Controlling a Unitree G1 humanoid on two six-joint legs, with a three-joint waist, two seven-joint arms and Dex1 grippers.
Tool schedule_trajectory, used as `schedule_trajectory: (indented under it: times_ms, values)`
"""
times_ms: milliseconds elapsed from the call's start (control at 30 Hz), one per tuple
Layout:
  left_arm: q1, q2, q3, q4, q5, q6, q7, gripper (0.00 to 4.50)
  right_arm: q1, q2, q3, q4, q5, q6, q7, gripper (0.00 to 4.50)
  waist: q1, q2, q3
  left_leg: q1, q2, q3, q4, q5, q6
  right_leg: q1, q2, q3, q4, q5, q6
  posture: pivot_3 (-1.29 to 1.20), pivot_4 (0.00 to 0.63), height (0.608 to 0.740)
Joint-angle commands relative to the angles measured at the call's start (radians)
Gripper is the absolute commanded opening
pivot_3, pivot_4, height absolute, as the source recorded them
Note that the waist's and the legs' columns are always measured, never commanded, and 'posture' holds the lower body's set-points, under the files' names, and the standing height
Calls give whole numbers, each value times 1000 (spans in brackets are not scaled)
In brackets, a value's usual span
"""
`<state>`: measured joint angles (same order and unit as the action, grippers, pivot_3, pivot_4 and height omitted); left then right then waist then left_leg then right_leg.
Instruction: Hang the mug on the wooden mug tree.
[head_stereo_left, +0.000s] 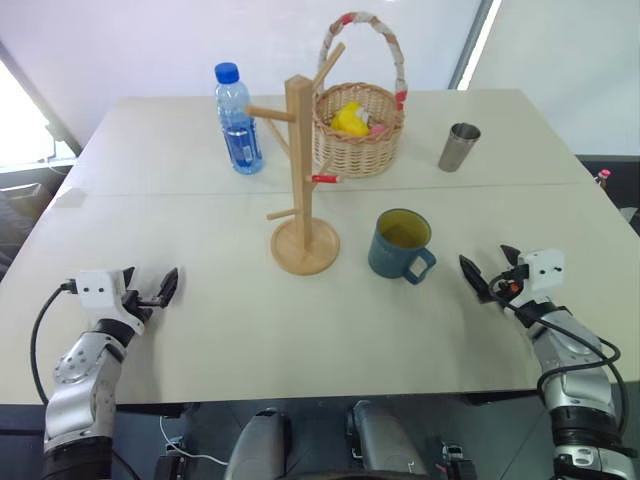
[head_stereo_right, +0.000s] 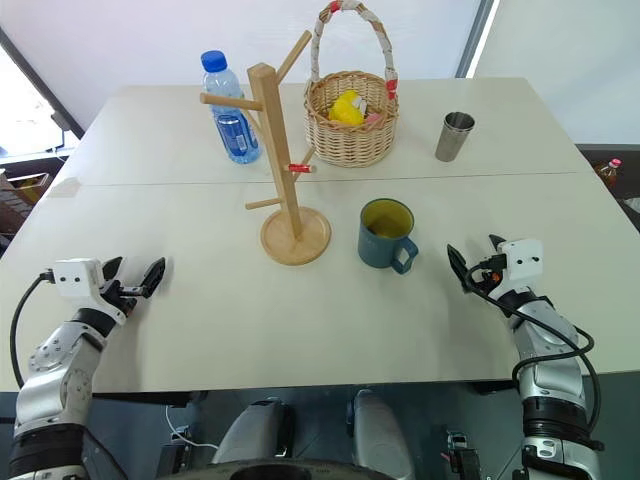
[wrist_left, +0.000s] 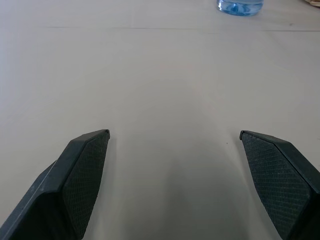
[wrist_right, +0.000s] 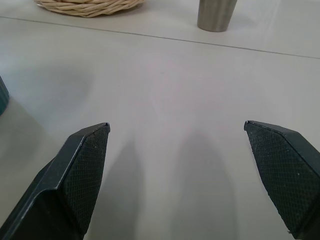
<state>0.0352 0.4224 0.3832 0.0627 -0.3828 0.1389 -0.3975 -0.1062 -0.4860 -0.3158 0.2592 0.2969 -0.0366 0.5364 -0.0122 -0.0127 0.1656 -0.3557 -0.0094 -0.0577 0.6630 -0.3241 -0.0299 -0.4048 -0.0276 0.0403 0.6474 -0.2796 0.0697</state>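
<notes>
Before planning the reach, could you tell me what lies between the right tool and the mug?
Nothing: the stretch between the right tool and the mug is bare table, as the left eye view shows.

A: Mug (head_stereo_left: 401, 246): dusty blue outside, yellow-olive inside. Mug tree (head_stereo_left: 303, 175): pale wood, one peg tipped red.

B: Basket (head_stereo_left: 357, 128): tan wicker weave, handle wrapped white with red patches, yellow item inside. Bottle (head_stereo_left: 238, 120): clear, blue cap and label. Tumbler (head_stereo_left: 458, 147): grey steel. Table (head_stereo_left: 250, 330): cream. Fingers (wrist_left: 82, 175): black, cross-hatched.
</notes>
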Motion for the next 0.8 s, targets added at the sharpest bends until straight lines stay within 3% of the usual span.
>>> schedule_trajectory:
  times_ms: [33, 300, 567, 800]
  values:
    - [5, 7, 19, -44, -3, -3, 4, 4500, -3, -2, -4, -50, 5, -2, -4, 4470, 0, 0, 0, 0, 0, 0, 0, 0, 0, 0, 0, 0, 0, 0, 0, 0, 150, 740]
    - [-2, 13, 8, -57, -18, 12, -19, 4500, 35, -7, -20, -119, 14, 27, -15, 4470, 1, 0, 0, 0, 0, 0, 0, 0, 0, 0, 0, 0, 0, 0, 0, 0, 150, 740]
    - [43, 29, -79, -191, -81, 5, -227, 4500, 152, -21, -31, -301, 47, 93, 10, 4470, 1, 0, 0, 0, 0, 0, 0, 0, 0, 0, -1, 0, 0, 0, 0, 0, 150, 740]
    - [21, 79, -206, -284, -126, 76, -398, 4500, 354, -47, -2, -550, 98, 187, 89, 4470, 2, 0, 0, 0, 0, 0, 0, 0, 0, 1, -1, 0, -1, 0, -1, 0, 150, 740]
